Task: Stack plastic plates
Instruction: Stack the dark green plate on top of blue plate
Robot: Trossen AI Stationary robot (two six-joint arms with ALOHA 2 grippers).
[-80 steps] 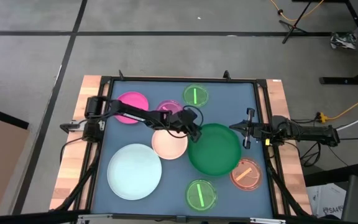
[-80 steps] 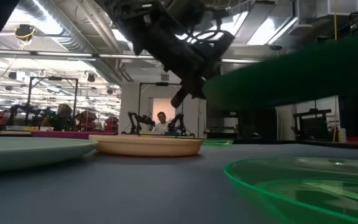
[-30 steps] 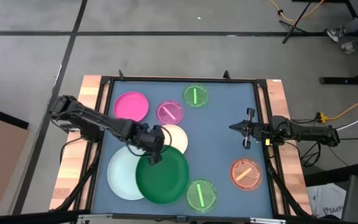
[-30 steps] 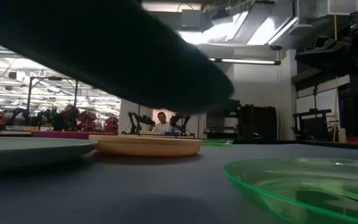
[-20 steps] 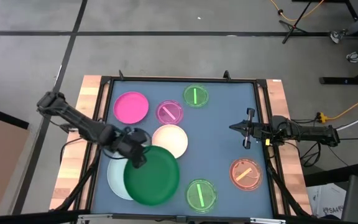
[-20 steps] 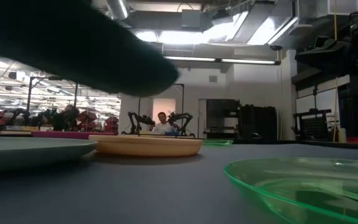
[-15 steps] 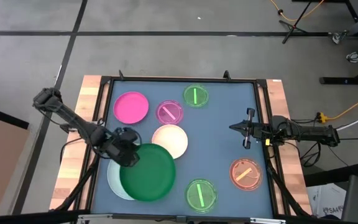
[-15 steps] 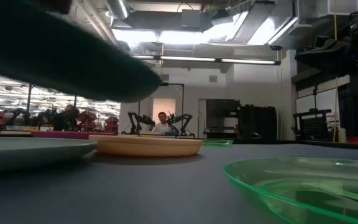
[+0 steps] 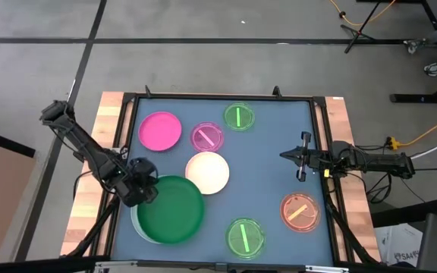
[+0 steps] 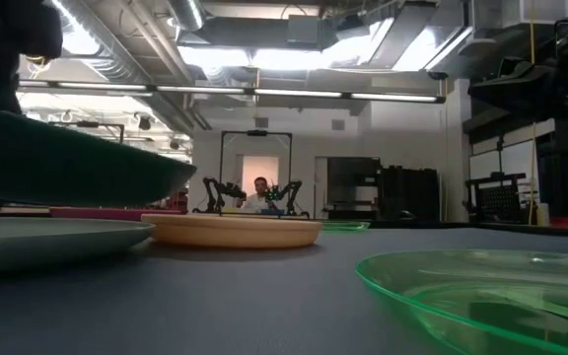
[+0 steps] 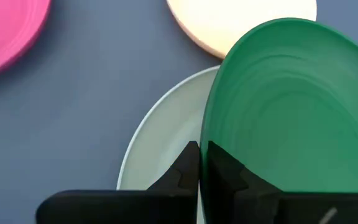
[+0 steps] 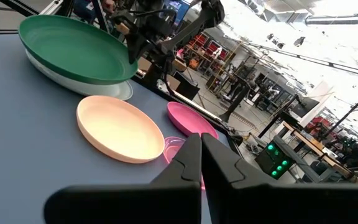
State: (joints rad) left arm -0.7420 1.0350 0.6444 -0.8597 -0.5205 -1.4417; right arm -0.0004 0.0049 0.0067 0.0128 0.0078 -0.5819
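Observation:
My left gripper (image 9: 136, 191) is at the table's near left, shut on the large dark green plate (image 9: 171, 220). That plate hangs just over the large pale blue-white plate (image 9: 136, 224) and covers most of it. In the low view a thin gap shows between the green plate (image 10: 67, 168) and the pale plate (image 10: 47, 237). The cream plate (image 9: 207, 172) and the magenta plate (image 9: 160, 130) lie flat on the mat. My right gripper (image 9: 300, 157) waits shut at the right edge, holding nothing. My left gripper pinches the green plate's rim (image 11: 205, 134) on its far-left side, one finger on the upper face and one on the underside. The fingers (image 11: 229, 177) come from the table's left, slanting down. The plate is lifted clear, nearly level, above the pale plate (image 11: 160, 137).
Small translucent plates lie around: pink (image 9: 207, 136), green (image 9: 239, 117) at the back, green (image 9: 245, 236) at the front, orange (image 9: 302, 211) at the near right. A black frame (image 9: 218, 97) rims the dark mat. Bare mat lies in the middle right.
My left gripper, still shut on the green plate, has gone toward the table's left edge. The plate has moved from beside the cream plate to over the pale plate.

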